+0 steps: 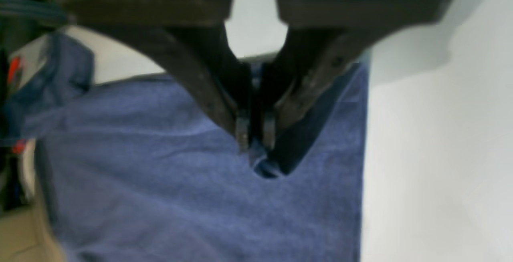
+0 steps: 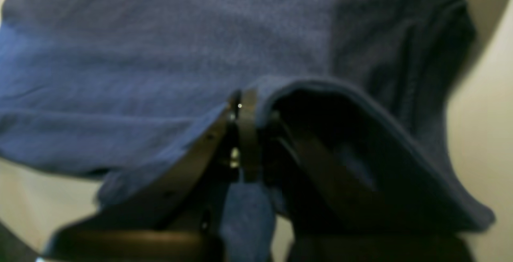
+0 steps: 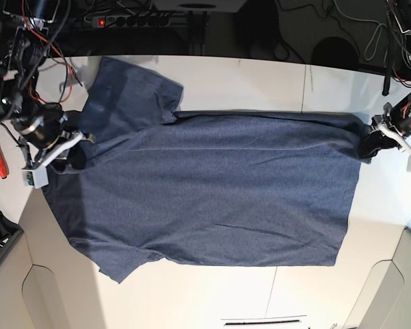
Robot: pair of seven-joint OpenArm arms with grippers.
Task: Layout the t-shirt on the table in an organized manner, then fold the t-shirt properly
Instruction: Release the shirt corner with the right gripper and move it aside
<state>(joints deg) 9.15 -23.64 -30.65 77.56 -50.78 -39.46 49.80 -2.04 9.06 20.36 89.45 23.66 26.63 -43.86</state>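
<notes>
- The wide flat white table [image 3: 260, 79] carries the large heathered navy-blue cotton t-shirt [image 3: 219, 192], spread flat with its long axis running left to right; sleeves lie at the left end, hem at the right.
- The right gripper [image 3: 74, 156], at the scene's left, is closed on a fold of shirt fabric near the shoulder.
- The left gripper [image 1: 255, 140], at the scene's right, pinches the far hem corner; its jaws are narrow.
- Judgement: the cloth lies stretched between both pincers.
- Bare tabletop remains near and far; cables crowd the far edge.

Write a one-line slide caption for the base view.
Both grippers pinch opposite ends of the navy t-shirt spread across the white table.
</notes>
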